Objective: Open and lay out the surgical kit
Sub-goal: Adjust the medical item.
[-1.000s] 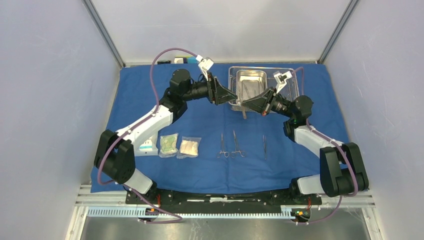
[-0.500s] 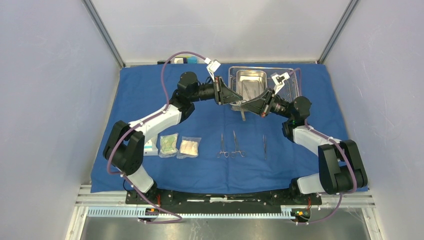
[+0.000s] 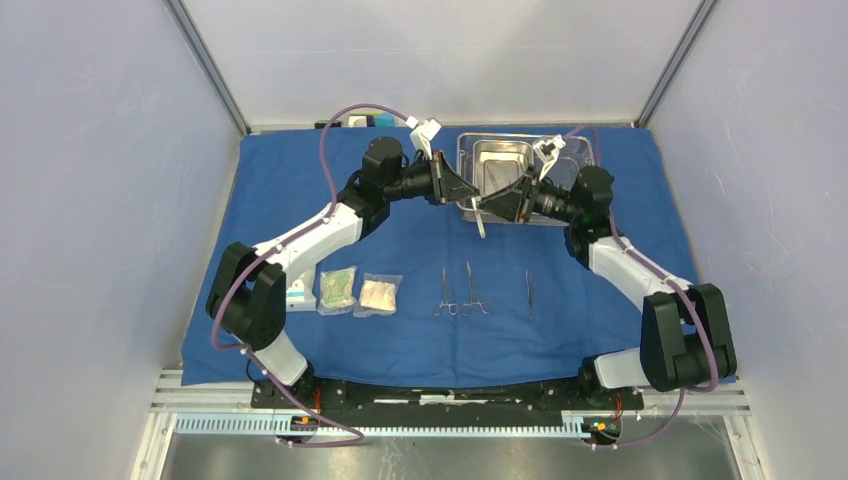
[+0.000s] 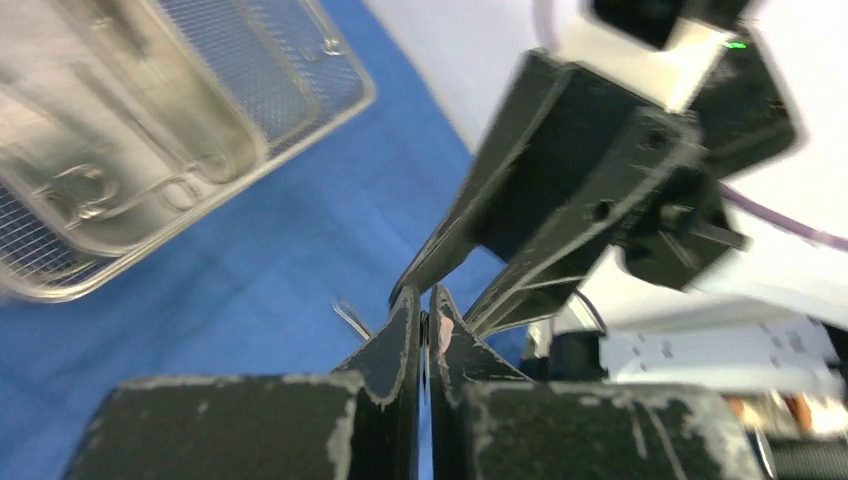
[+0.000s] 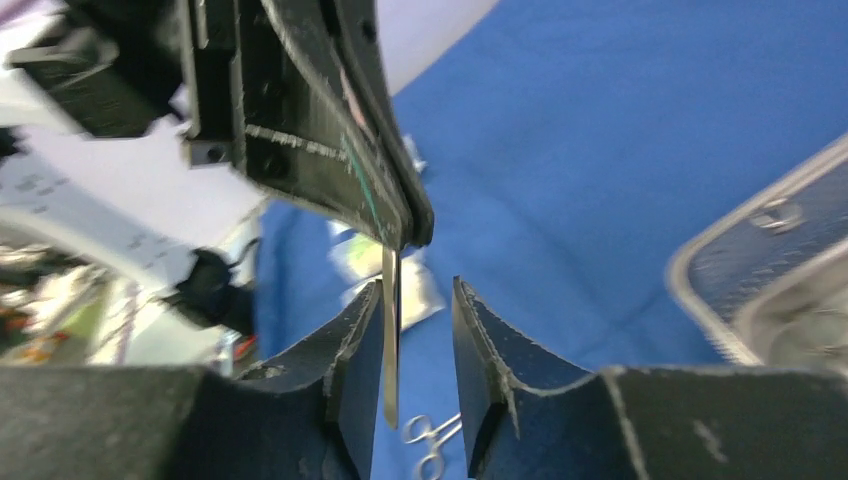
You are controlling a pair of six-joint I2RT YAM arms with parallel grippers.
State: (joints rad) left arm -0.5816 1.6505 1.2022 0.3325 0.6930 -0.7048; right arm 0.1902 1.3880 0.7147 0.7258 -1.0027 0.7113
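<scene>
Comparing with 1 second ago, you can see the handover has flipped: the left gripper (image 3: 471,199), whose fingers stood spread then, is now pressed shut on the top of the slim metal instrument (image 3: 480,222), while the right gripper (image 3: 486,205), which clamped it before, has let its fingers part. Your left arm has also swung in closer to the steel mesh tray (image 3: 465,160). The 2 grippers meet tip to tip at the tray's near edge, with the instrument hanging down over the blue cloth wrap (image 3: 300,180). From above you cannot judge the grip. The right wrist view settles it, showing the strip pinched by the left fingertips and dangling in the gap between the right fingers, close to one of them. The left wrist view adds more looped instruments lying in the inner pan (image 4: 110,190). The top view shows you the 2 scissor-like instruments (image 3: 461,292), 1 thinner tool (image 3: 529,293) and the clear packets (image 3: 358,292) laid out nearer the bases.
</scene>
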